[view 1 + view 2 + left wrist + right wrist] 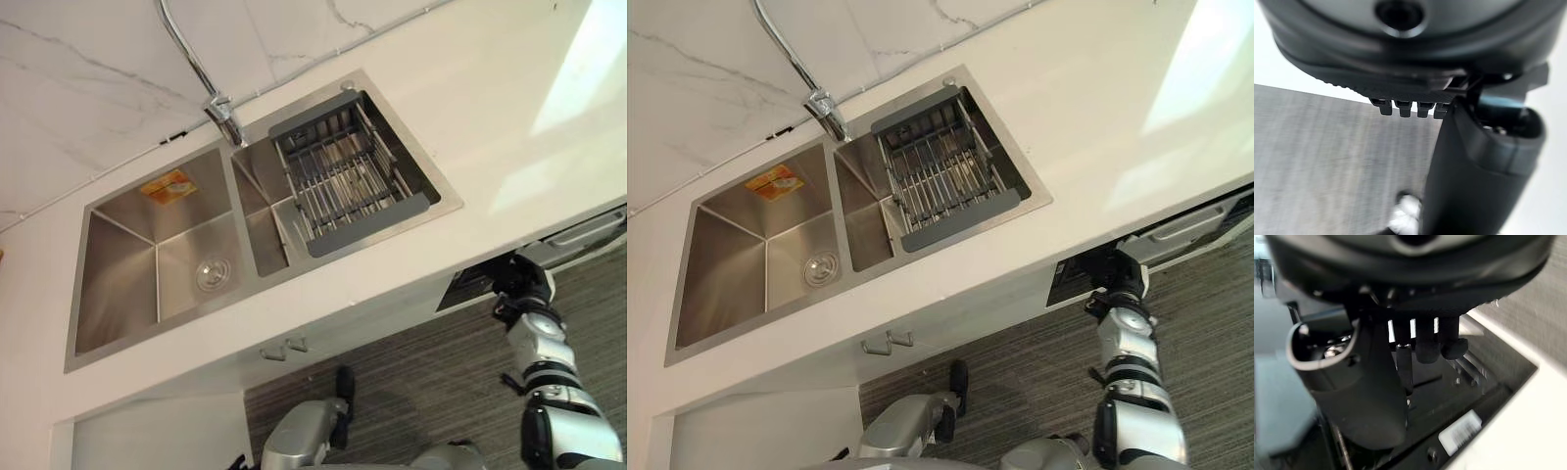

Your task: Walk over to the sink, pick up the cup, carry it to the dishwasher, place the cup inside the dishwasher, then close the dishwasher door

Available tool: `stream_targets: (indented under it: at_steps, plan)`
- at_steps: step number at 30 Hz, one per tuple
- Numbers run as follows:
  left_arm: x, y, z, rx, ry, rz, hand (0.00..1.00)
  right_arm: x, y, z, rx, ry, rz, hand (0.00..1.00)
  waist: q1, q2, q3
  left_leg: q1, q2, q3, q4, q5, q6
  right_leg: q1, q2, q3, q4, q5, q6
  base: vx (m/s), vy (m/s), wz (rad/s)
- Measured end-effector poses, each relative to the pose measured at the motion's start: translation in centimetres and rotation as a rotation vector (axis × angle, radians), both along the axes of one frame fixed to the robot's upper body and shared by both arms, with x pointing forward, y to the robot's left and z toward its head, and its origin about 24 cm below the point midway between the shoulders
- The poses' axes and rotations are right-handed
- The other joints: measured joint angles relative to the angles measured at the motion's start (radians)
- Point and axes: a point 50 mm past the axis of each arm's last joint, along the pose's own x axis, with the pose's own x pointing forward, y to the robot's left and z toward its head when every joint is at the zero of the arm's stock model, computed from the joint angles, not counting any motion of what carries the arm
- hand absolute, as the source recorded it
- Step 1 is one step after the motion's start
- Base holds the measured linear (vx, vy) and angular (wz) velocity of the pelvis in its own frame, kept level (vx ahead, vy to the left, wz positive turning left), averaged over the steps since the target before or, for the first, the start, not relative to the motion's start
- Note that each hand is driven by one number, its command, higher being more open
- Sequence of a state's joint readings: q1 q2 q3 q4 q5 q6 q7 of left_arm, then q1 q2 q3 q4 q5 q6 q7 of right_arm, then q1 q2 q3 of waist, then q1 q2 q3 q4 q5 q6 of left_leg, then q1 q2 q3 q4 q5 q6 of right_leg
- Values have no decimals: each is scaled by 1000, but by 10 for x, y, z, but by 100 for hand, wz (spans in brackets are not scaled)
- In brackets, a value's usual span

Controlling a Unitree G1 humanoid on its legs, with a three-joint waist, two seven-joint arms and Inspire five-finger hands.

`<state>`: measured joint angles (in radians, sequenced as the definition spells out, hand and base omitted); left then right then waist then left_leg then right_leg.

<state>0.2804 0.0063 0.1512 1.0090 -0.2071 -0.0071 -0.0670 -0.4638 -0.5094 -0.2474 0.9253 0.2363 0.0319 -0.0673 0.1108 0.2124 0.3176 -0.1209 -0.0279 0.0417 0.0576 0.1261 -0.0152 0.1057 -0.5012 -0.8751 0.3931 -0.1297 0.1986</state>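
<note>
The steel double sink [294,278] is set in a white counter; its left basin has a drain [213,274] and its right basin holds a dark wire rack [343,176]. Under the counter's right end is the dishwasher's dark top edge [468,285], with a pale strip [588,231] beside it. My right hand [521,284] is raised against that dark edge. In the right wrist view its thumb [1361,391] and loosely bent fingers [1449,340] hang over a dark panel [1474,391] and hold nothing. My left hand [343,392] hangs low by the cabinet, relaxed and empty.
A curved faucet [220,113] rises behind the sink against a marble wall. The white counter [509,98] runs to the right, sunlit at its far end. Two small hooks [284,348] sit on the cabinet front. Grey striped floor [421,382] lies below.
</note>
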Motion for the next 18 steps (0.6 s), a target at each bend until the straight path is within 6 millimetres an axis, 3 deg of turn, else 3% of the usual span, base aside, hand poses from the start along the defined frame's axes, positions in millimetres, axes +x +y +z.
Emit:
stream_targets:
  at_steps: [7,10,12,13,14,15,16,17,18]
  plan:
    - [8,2,2,-18,-57,-8,100,6,11,-2,3,8,26,100,13,-15,10,-4,56,8,7,3,-21,-17,53,18,-11,-19,-26,-25,-75,-9]
    - [10,7,3,-32,-74,2,100,-15,17,-21,113,-61,25,100,16,-41,9,-17,73,7,7,-4,-32,-20,83,14,-44,-11,-29,15,-47,-2]
    - [7,20,5,-20,-70,-1,100,-60,23,-65,254,-26,-6,100,11,-109,-7,-25,43,2,27,-35,-32,-12,53,-2,-26,-21,-12,137,-7,19]
    - [6,24,5,-15,-65,-4,100,-78,25,-80,289,8,-19,100,8,-128,-9,-17,31,-1,33,-52,-26,1,37,-4,1,-22,-9,164,14,28]
    - [1,28,5,-6,-48,-4,100,-113,30,-107,351,89,-50,100,2,-161,-7,4,9,-8,55,-81,-13,-15,-10,72,107,-12,-70,145,79,24]
    - [-1,31,5,-2,-41,-5,100,-131,35,-120,382,138,-69,100,-3,-172,-10,12,3,-12,67,-97,0,-40,-22,161,166,8,-120,179,131,27]
    - [-6,35,6,8,-29,-7,100,-169,47,-143,447,231,-107,100,-14,-190,-17,31,1,-26,96,-127,14,-111,-9,378,277,90,-221,271,182,39]
    - [-8,41,7,22,-21,-13,100,-205,61,-160,507,310,-146,100,-32,-200,-26,62,2,-57,102,-143,21,-168,15,521,375,225,-227,259,135,53]
    - [-9,44,7,30,-12,-17,100,-221,72,-168,551,344,-172,100,-46,-201,-30,73,9,-81,103,-151,28,-184,48,581,398,154,-147,180,78,43]
